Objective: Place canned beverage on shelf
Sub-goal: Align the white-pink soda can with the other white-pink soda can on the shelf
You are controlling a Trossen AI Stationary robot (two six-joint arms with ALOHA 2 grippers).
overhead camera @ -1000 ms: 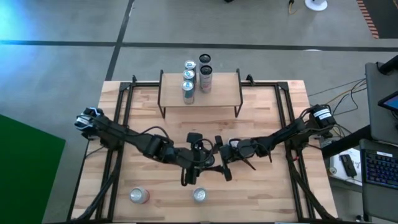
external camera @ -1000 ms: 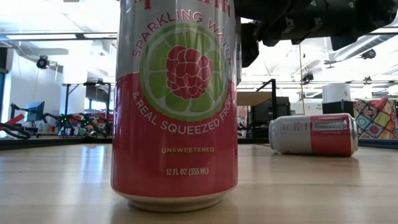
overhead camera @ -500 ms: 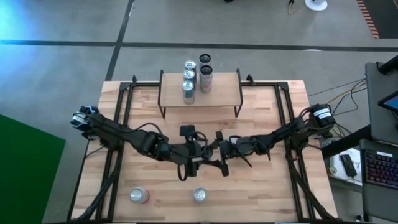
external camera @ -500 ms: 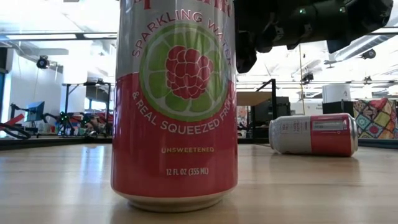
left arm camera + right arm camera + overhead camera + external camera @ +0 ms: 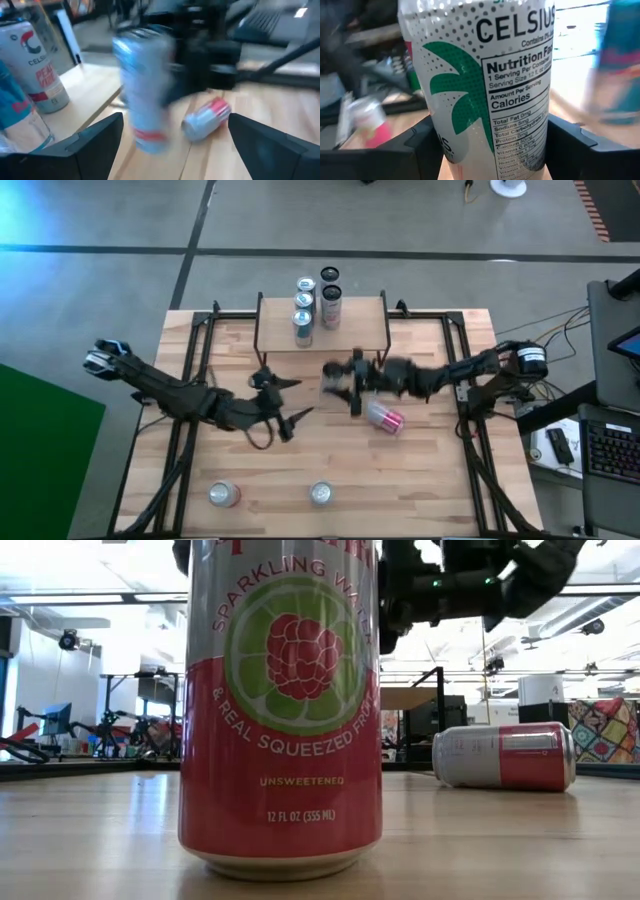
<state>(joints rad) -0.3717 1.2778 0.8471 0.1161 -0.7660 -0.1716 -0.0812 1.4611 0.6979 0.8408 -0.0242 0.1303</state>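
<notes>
My right gripper (image 5: 342,380) is shut on a white and green Celsius can (image 5: 490,75), in the air just in front of the shelf (image 5: 365,320). The shelf is a low riser with a light wood top and black wire legs; it carries several upright cans (image 5: 303,305). My left gripper (image 5: 290,402) is open and empty, left of the table's middle, pointing at the held can (image 5: 145,95). My right gripper pinches the can's side wall (image 5: 440,135) between its two fingers, one on each side of the body. The fingers come level from the table's right side. The can stands upright in the hold, lifted clear of the table.
A pink and silver can (image 5: 385,417) lies on its side on the table below my right arm. Two upright cans (image 5: 223,494) (image 5: 321,494) stand near the front edge; the low view's camera looks straight at one (image 5: 280,710). Black frame rails run along both table sides.
My right gripper has risen and gone from the table's middle toward the far edge and the shelf, carrying the can upright. My left gripper has drawn back toward the table's left. The lying pink can, earlier under my right arm, now shows.
</notes>
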